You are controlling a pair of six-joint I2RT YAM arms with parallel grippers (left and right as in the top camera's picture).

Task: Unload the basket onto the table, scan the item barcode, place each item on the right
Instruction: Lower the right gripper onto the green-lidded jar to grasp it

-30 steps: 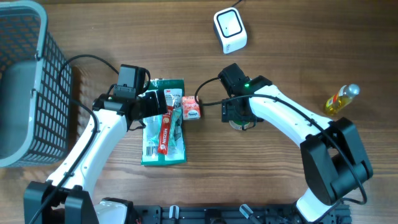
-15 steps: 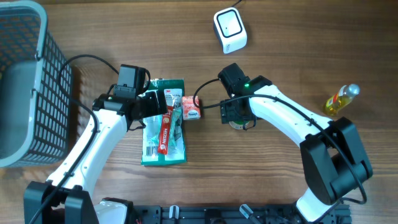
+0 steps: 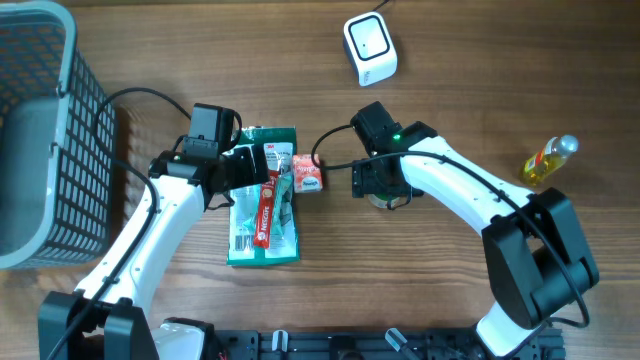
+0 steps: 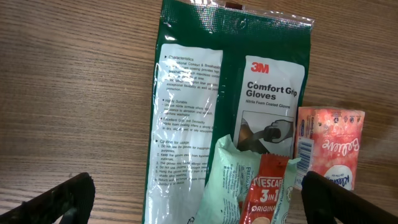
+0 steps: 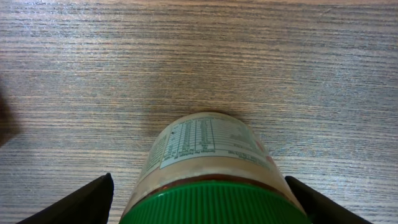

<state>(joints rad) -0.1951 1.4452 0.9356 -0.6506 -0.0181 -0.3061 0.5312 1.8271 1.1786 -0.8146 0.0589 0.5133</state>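
Observation:
A jar with a green ribbed lid (image 5: pixel 214 202) and a white printed label (image 5: pixel 202 140) stands upright on the wood table. My right gripper (image 5: pixel 199 199) straddles it from above, open, with a black finger on each side of the lid and a small gap at each. In the overhead view the jar (image 3: pixel 390 201) is mostly hidden under that gripper (image 3: pixel 383 188). My left gripper (image 4: pixel 198 186) hangs open over a pile of packets: a green 3M gloves pack (image 4: pixel 217 93), a red Nescafe sachet (image 4: pixel 264 196) and a pink tissue pack (image 4: pixel 329 146). The white scanner (image 3: pixel 370 48) sits at the back.
A grey mesh basket (image 3: pixel 40 130) fills the left edge of the table. A small yellow oil bottle (image 3: pixel 548 160) lies at the far right. The packet pile (image 3: pixel 265 200) lies between the two arms.
The right gripper's jaws have shifted in width around the jar's lid. Both arms otherwise stay where they were, and the jar has not moved.

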